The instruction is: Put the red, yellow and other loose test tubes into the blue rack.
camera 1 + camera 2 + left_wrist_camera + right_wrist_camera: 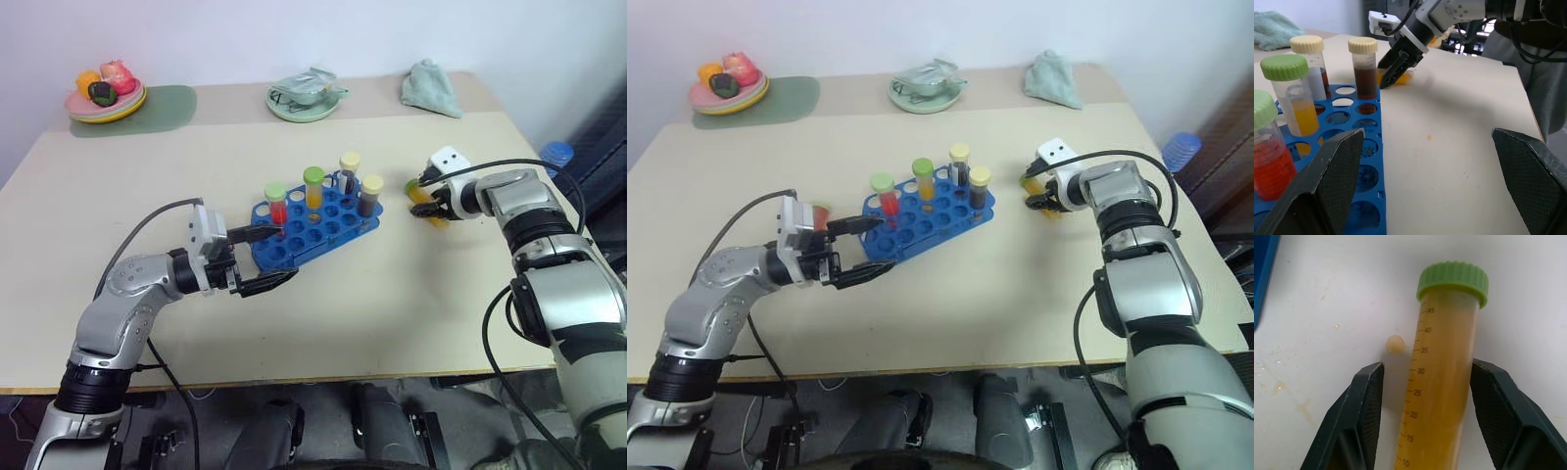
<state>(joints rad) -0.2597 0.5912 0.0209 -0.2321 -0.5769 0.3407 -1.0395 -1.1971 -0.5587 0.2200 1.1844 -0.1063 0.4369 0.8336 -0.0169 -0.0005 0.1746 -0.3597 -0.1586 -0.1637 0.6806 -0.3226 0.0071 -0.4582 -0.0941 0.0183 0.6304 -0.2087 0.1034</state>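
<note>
From the head camera you see the blue rack [315, 226] mid-table holding four capped tubes, red [277, 206], yellow [313, 188], a greyish one [348, 172] and brown [370, 196], with your left gripper [257, 259] spread wide around the rack's near-left corner, one finger above it and one below. In the left wrist view the rack's edge runs between the fingers, and your right gripper [1392, 74] reaches down to an orange-yellow tube [1400, 77] lying on the table [1459, 147]. In the right wrist view that green-capped tube [1442, 367] lies between your right gripper's fingers [1367, 406]; one touches it, the other stands apart.
</note>
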